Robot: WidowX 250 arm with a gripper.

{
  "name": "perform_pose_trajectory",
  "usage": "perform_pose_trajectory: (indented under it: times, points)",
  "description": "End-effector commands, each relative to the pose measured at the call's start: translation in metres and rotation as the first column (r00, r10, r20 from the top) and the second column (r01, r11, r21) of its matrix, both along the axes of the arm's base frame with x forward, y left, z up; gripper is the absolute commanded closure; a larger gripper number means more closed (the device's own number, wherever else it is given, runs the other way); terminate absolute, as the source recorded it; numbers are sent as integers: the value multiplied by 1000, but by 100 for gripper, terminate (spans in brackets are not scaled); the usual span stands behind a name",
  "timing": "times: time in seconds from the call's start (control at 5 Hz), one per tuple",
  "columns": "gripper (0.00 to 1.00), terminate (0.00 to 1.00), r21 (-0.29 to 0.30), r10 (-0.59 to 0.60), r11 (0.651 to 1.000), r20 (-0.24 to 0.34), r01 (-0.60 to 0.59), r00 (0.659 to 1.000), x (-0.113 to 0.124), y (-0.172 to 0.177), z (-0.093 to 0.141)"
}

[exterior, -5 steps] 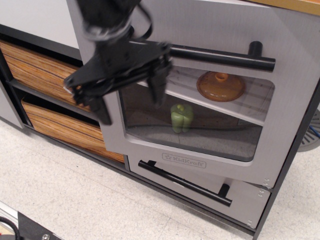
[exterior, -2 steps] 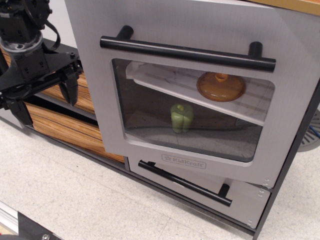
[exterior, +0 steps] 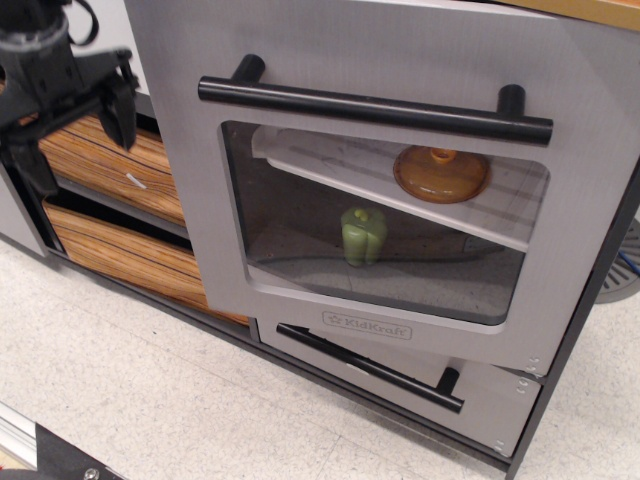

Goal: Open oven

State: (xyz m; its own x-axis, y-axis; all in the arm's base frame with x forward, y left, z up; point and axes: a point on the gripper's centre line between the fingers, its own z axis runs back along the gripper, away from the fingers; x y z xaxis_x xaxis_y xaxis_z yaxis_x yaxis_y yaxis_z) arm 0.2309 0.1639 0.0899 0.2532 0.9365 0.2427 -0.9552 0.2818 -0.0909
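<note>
The grey toy oven (exterior: 390,45) fills the middle and right of the view. Its large door (exterior: 200,250) has a clear window, a long black bar handle (exterior: 375,108) and a "KidKraft" logo (exterior: 366,325). The door stands tilted out from the cabinet, partly open. Behind the glass a grey ribbed shelf (exterior: 320,160) carries an orange lid (exterior: 441,173), and a green pepper (exterior: 363,236) sits below. My black gripper (exterior: 75,135) is at the top left, apart from the door, open and empty, in front of the wood-grain drawers.
A smaller windowless grey drawer (exterior: 480,395) with a black bar handle (exterior: 370,367) sits under the oven door. Two wood-grain striped drawers (exterior: 130,255) stand at the left. Speckled white floor (exterior: 180,400) lies in front. A wooden countertop edge (exterior: 590,10) shows at the top right.
My gripper has moved away from the oven handle to the far left and then upward. The oven door has swung slightly further out.
</note>
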Motion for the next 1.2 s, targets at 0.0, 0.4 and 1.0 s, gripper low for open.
perform_pose_trajectory:
  times: [0.0,0.4,1.0]
  points:
    - [0,0,34,164,985,97,-168,982,8,44,40]
    - [0,0,-41,76,996,65,-73,995,18,28,38]
    - [0,0,-162,-466,875,-28,456,884,-33,-43,39]
